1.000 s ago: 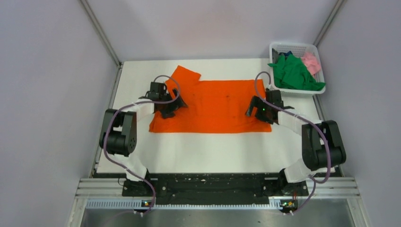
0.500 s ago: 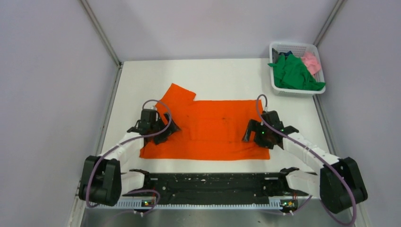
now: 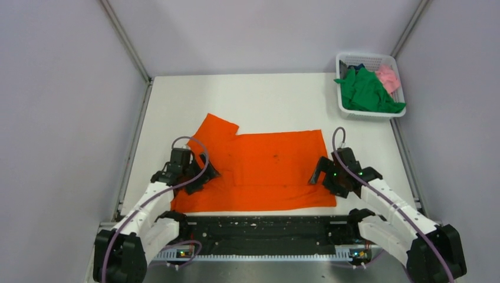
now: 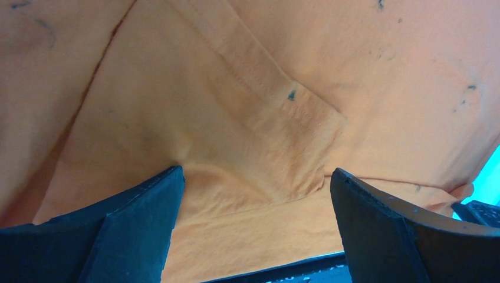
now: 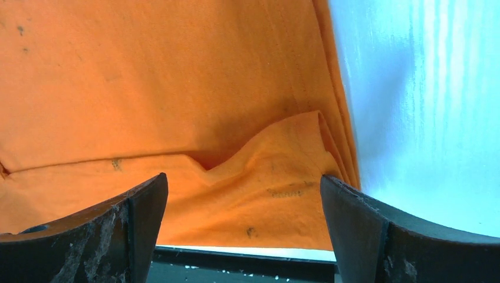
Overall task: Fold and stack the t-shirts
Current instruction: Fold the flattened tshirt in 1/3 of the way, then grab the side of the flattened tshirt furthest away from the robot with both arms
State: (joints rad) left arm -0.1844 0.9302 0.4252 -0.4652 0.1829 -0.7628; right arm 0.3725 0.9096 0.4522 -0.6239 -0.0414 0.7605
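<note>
Now both pincers, left point(image 3: 199, 173) and right point(image 3: 324, 175), stand wide, tips resting on the orange shirt point(image 3: 265, 171). I've dragged it from mid-table down to six o'clock, at the near edge. I judge it ready for folding. The green shirt point(image 3: 365, 91) and pink shirt point(image 3: 387, 76) wait in the basket point(image 3: 396, 113) at one o'clock.

The orange t-shirt point(image 3: 265, 171) was spread flat on the table point(image 3: 265, 94), one sleeve sticking out. The green t-shirt point(image 3: 365, 91) and pink t-shirt point(image 3: 387, 76) were bunched in the basket point(image 3: 364, 55).
</note>
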